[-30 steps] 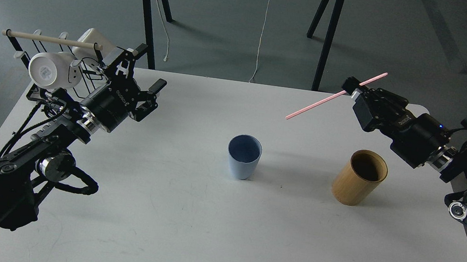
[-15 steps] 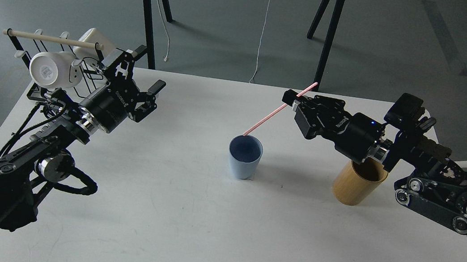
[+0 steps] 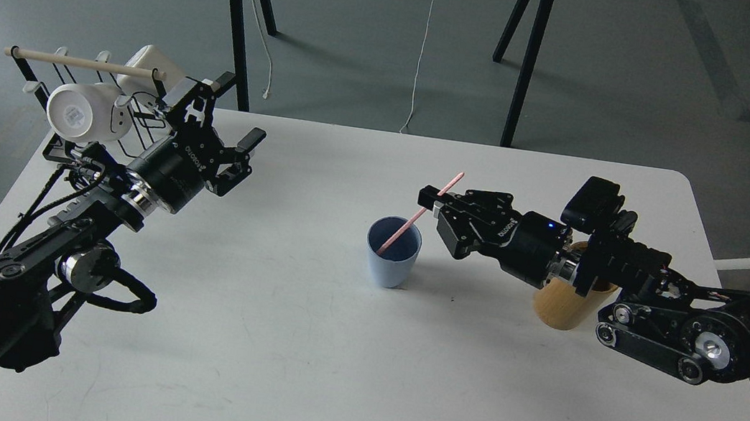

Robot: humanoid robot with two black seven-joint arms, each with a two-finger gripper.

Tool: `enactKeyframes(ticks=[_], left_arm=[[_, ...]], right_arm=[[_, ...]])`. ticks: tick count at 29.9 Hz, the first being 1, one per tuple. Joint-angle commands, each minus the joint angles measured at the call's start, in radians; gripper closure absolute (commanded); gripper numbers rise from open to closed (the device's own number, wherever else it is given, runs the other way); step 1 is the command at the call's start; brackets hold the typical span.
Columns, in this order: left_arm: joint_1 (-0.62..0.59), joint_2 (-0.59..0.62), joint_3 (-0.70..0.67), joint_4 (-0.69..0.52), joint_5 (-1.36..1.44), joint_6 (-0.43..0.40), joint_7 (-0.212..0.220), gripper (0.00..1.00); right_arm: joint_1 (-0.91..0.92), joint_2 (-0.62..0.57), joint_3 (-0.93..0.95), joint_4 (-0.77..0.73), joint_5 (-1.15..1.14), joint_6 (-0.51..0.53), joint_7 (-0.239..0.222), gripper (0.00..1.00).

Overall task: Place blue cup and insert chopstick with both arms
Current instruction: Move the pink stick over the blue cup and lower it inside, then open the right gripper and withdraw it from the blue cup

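The pale blue cup (image 3: pixel 393 252) stands upright near the middle of the white table (image 3: pixel 338 379). My right gripper (image 3: pixel 434 211) is shut on the pink chopstick (image 3: pixel 418 215) just right of and above the cup. The stick tilts, with its lower end inside the cup and its upper end sticking up past the fingers. My left gripper (image 3: pixel 225 140) is open and empty at the far left of the table, next to the mug rack, well away from the cup.
A tan wooden cylinder holder (image 3: pixel 559 309) stands right of the cup, partly hidden under my right arm. A black wire rack (image 3: pixel 78 128) with white mugs (image 3: pixel 80 114) and a pale wooden rod (image 3: pixel 83 63) sits at the table's back left corner.
My right arm moved left and down with the chopstick, from high at the back right to beside the cup; the stick's lower end went into the cup. The left arm stayed still.
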Motion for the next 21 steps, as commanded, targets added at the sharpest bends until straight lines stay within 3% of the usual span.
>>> enactKeyframes(ticks=[1, 5, 17, 21], left_arm=[[-0.003, 0.003, 0.000, 0.000, -0.001, 0.000, 0.000, 0.02], [-0.001, 0.003, 0.000, 0.000, -0.001, 0.000, 0.000, 0.02], [-0.003, 0.000, 0.000, -0.005, -0.001, 0.000, 0.000, 0.02], [-0.008, -0.002, -0.003, -0.008, -0.001, 0.000, 0.000, 0.02]], right_arm=[[0.006, 0.003, -0.002, -0.001, 0.000, 0.000, 0.000, 0.18], [0.006, -0.003, -0.003, 0.000, 0.000, 0.000, 0.000, 0.06], [0.009, -0.055, 0.125, 0.045, 0.031, 0.000, 0.000, 0.04], [0.011, -0.080, 0.196, 0.095, 0.260, 0.000, 0.000, 0.04]])
